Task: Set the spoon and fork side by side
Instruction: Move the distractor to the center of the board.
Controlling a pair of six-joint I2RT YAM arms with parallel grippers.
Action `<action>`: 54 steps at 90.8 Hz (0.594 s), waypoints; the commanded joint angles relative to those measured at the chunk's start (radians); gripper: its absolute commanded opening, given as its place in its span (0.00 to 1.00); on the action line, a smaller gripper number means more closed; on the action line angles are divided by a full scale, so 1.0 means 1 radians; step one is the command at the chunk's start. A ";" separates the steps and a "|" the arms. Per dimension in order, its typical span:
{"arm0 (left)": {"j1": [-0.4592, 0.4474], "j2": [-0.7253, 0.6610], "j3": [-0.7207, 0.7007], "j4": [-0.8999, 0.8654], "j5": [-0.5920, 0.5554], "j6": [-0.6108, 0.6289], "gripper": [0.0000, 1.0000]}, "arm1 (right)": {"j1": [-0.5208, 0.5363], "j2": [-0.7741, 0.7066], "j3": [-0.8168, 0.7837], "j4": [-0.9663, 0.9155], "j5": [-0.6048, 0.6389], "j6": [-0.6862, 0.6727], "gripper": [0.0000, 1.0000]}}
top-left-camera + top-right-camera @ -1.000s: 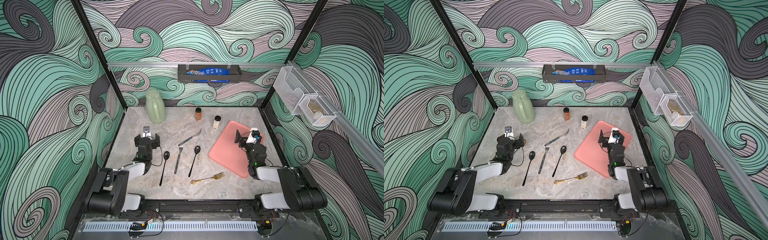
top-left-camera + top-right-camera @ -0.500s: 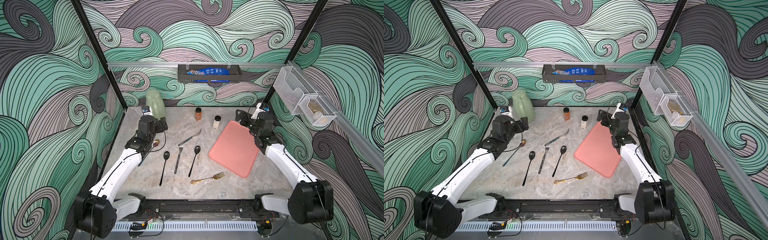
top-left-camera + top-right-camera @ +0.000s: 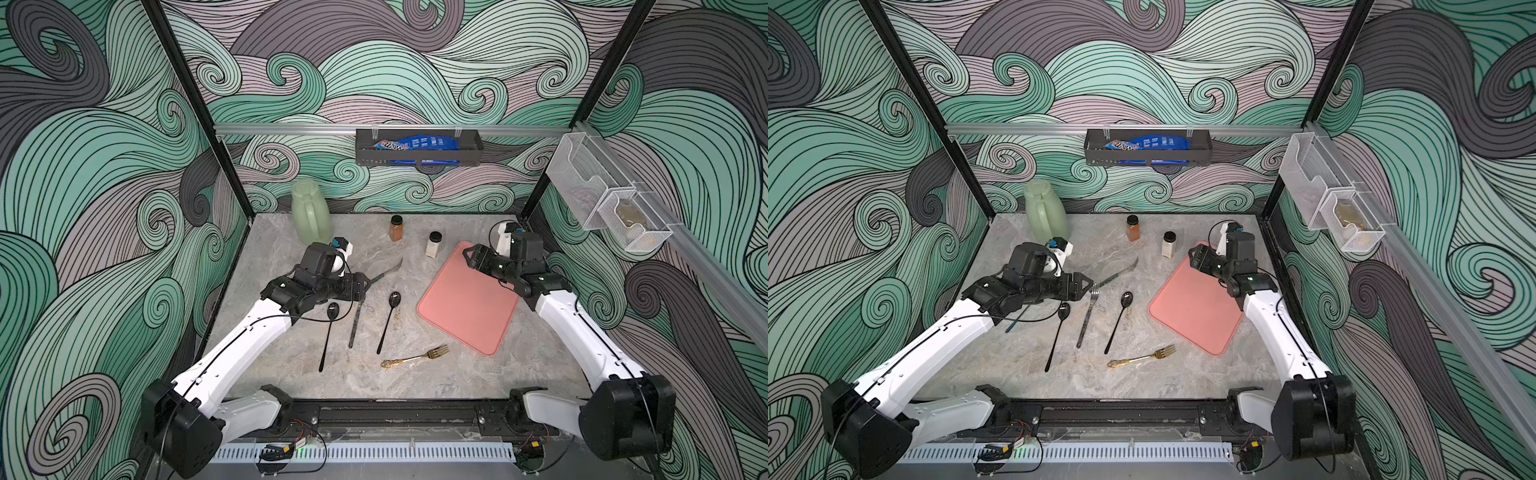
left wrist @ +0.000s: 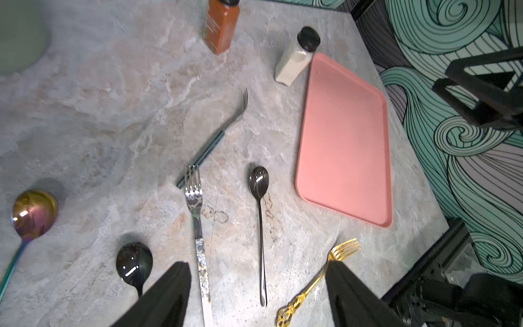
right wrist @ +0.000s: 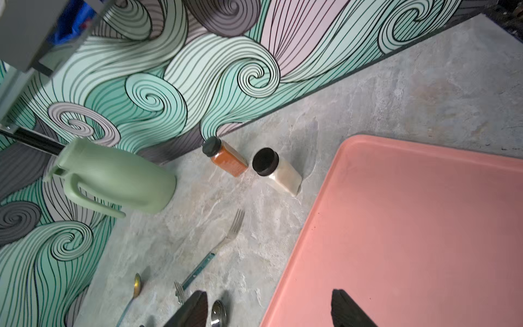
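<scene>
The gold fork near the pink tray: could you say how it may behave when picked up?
The gold fork looks metal, so probably stiff. It lies flat on the table, likely hard to get under. Its shine suggests slipperiness.

The left tool [image 3: 362,286] and right tool [image 3: 468,255] hover raised, angled inward toward each other, jaws parted (both empty).

Soft, even light, faint shadows; wrist-view edges seem slightly blurred.

I've got the left gripper [image 3: 362,286] over the silver fork's [image 3: 354,328] handle, the black spoon [image 3: 390,318] nearer the pink tray [image 3: 465,307] lying just beside it. The right gripper [image 3: 470,258] hovers at the tray's far corner.
</scene>
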 commanded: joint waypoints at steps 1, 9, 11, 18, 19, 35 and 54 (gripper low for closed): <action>-0.008 -0.019 -0.038 -0.046 0.040 -0.007 0.77 | 0.019 0.045 -0.011 -0.021 -0.044 -0.020 0.70; -0.008 -0.005 -0.066 -0.039 0.060 -0.018 0.75 | 0.033 0.109 0.006 -0.005 -0.052 -0.023 0.69; -0.007 -0.001 -0.068 -0.041 0.060 -0.020 0.74 | 0.035 0.129 0.014 -0.001 -0.061 -0.022 0.69; -0.008 0.019 -0.078 -0.054 0.062 -0.022 0.74 | 0.046 0.203 0.050 0.029 -0.058 -0.020 0.69; -0.008 0.021 -0.079 -0.056 0.064 -0.020 0.74 | 0.048 0.212 0.058 0.033 -0.055 -0.022 0.69; -0.008 0.082 -0.076 -0.067 0.065 -0.016 0.73 | 0.088 0.384 0.217 0.061 0.010 -0.054 0.70; -0.007 0.149 -0.049 -0.062 0.055 -0.016 0.72 | 0.147 0.587 0.431 0.021 0.081 -0.090 0.69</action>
